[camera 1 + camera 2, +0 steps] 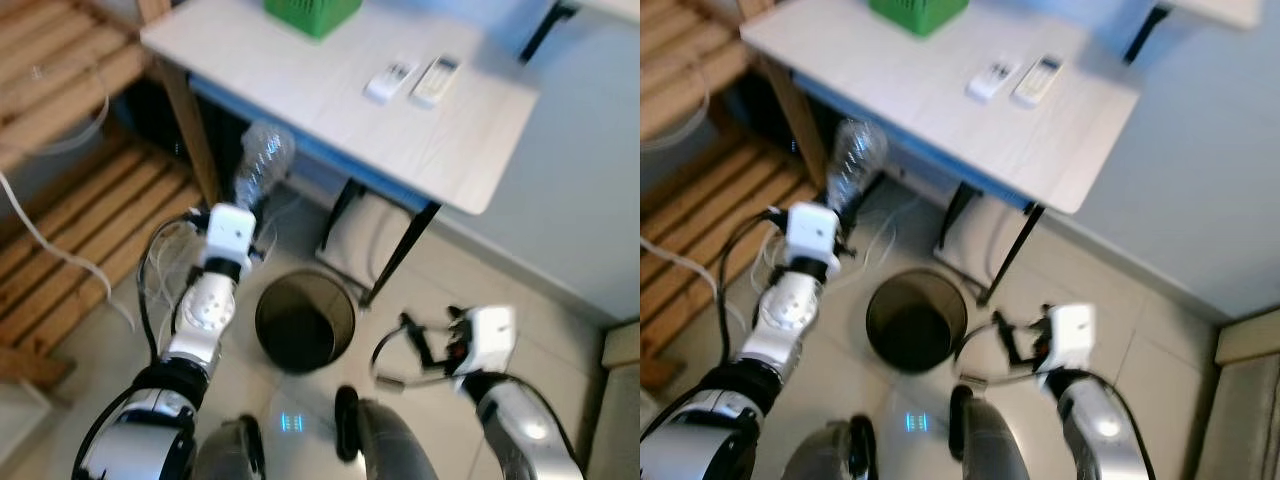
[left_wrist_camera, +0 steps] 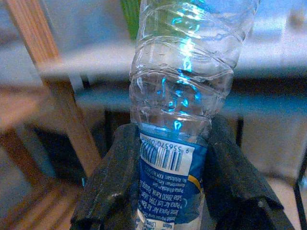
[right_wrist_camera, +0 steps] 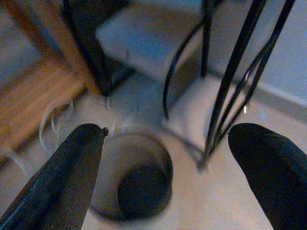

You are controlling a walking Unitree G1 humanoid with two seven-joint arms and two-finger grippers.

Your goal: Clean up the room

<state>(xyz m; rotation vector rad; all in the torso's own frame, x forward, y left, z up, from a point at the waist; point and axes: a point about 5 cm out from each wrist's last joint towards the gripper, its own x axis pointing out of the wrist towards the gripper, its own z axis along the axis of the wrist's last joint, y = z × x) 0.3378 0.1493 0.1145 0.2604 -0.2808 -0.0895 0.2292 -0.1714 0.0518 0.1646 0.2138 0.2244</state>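
Bottle (image 1: 262,165): clear crushed plastic, blue label, held upright-tilted in the left gripper (image 2: 168,158), whose two black fingers (image 2: 112,187) clamp the labelled end on both sides. In the head views it sits at about 11 to 12 o'clock from the bin, in front of the table's blue edge and beside a wooden leg (image 1: 190,125), above the floor and not over the bin mouth.

Bin (image 1: 305,322): round, dark, open-topped, standing on the tiled floor (image 1: 440,290) near the table's black metal leg (image 1: 400,255); interior too dark to tell contents.

Right gripper (image 3: 168,139): fingers spread wide, holding nothing, at 3 o'clock from the bin and well above floor level; its wrist view looks down past both fingers to the bin and the black leg frame.

Table (image 1: 300,80): pale wood-grain top, at 12 o'clock from the bin. On it, two white remotes (image 1: 415,80) lie side by side near the right end; a green basket (image 1: 310,14) stands at the far edge.

Slatted wood (image 1: 60,120): at 9 to 10 o'clock, with white cables (image 1: 40,240) trailing across it.
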